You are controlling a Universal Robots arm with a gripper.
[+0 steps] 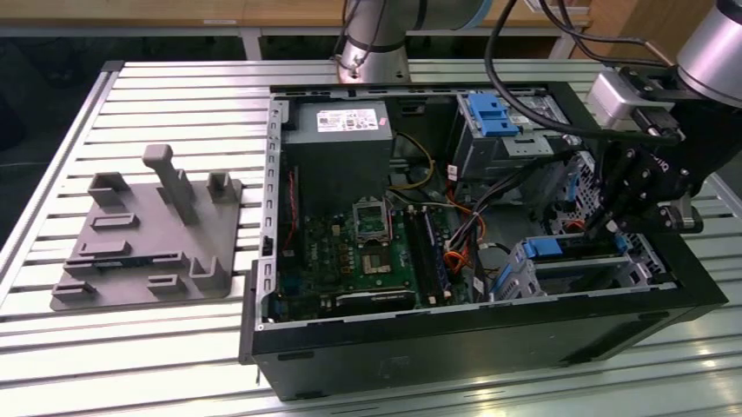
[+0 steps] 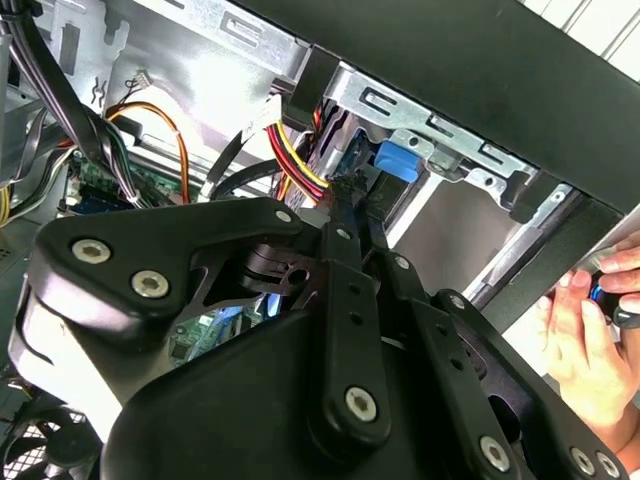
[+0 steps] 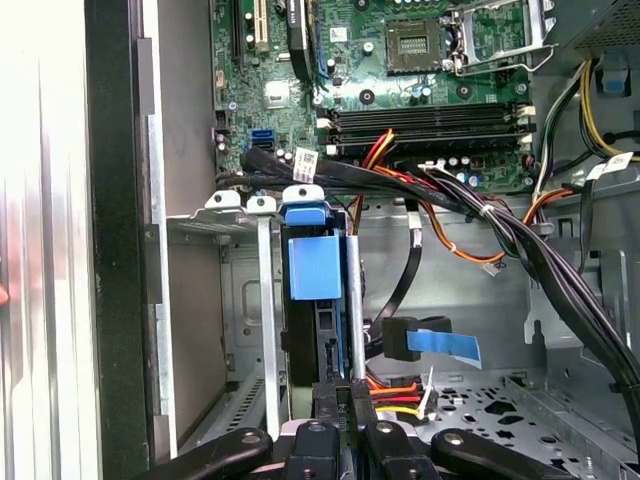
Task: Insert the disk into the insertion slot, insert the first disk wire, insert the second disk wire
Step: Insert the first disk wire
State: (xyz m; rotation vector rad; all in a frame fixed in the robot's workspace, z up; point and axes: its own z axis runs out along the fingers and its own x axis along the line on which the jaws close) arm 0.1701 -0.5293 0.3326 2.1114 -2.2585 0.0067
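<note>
Gripper (image 3: 341,395) at the open end of the insertion slot (image 3: 265,310), hard against the disk (image 3: 315,268).

Shows the disk seated inside the insertion slot, with the black fingertips directly at the disk's exposed edge, at the end of the slot opposite the blue tab. Shows the fingers drawn close together, seemingly pinched on the black plug of a red-and-yellow disk wire (image 3: 395,398), though hard to confirm with the plug mostly hidden behind them. Presents the disk as a dark slab framed by a bright blue plastic carrier, with a broad blue pull tab at the end of the slot nearest the green board. Shows a black disk wire (image 3: 440,343) with a black plug and a short blue tab hanging loose just beside the slot, apart from disk and fingers alike.
</note>
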